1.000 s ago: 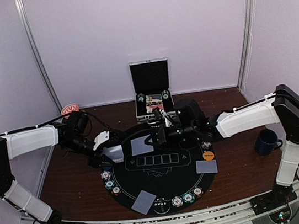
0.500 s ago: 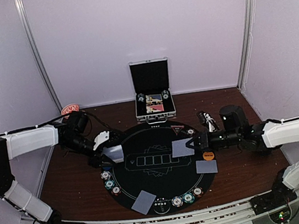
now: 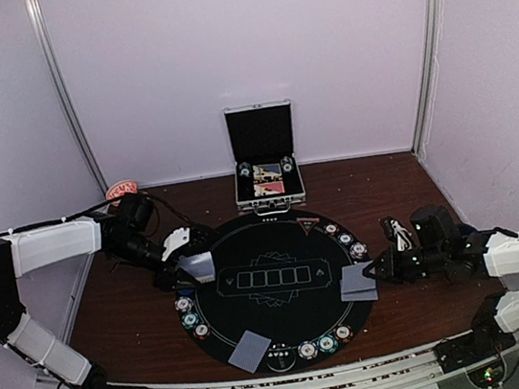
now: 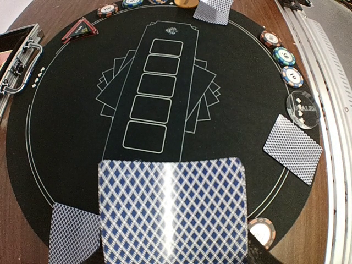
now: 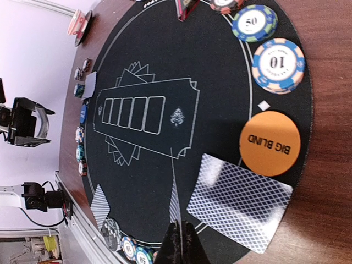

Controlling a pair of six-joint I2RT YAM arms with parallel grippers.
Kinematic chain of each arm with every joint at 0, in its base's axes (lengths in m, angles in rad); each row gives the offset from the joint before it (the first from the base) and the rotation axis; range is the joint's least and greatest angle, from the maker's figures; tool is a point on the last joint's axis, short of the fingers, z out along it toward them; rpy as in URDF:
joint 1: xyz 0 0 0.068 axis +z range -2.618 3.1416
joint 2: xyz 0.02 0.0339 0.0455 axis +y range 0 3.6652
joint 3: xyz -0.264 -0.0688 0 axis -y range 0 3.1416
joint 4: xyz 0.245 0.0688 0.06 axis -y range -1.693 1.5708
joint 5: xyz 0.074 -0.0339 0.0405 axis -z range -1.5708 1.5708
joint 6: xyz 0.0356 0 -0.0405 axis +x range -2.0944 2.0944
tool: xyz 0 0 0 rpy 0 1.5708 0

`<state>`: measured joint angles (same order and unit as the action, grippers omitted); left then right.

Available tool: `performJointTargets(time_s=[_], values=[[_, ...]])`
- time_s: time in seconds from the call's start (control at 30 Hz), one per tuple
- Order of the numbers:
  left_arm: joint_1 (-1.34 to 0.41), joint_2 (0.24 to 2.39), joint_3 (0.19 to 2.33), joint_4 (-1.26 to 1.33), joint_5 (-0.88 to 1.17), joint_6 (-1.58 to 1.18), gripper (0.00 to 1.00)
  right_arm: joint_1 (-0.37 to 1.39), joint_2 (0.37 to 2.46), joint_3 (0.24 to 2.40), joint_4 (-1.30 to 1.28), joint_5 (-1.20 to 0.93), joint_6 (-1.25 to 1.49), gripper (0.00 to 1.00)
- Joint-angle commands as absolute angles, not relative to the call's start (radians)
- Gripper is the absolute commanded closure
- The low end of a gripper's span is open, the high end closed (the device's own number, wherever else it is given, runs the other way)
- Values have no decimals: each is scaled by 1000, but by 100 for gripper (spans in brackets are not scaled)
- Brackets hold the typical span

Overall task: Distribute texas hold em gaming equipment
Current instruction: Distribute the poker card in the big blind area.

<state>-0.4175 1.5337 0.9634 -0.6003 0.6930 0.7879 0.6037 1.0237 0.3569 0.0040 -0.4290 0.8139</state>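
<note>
Grey-blue card (image 3: 353, 272) juts leftward from right end effector (image 3: 373, 273).

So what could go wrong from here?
1. The right gripper holds a card nearly flat, close to the lying card and the BIG BLIND disc. Released like this, it may tip onto the disc or slide off the mat.
2. The left gripper holds the deck over the mat; a loose top card could slip out.
</note>
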Motion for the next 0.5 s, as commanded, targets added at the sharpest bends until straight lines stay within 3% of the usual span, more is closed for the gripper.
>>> performJointTargets(time_s=[0.0, 0.47], values=[[-414, 1533, 970, -581, 720, 803, 42, 573, 1012, 334, -25, -416, 798, 100], [-414, 1539, 969, -581, 719, 804, 42, 524, 1133, 361, 16, -505, 756, 100]])
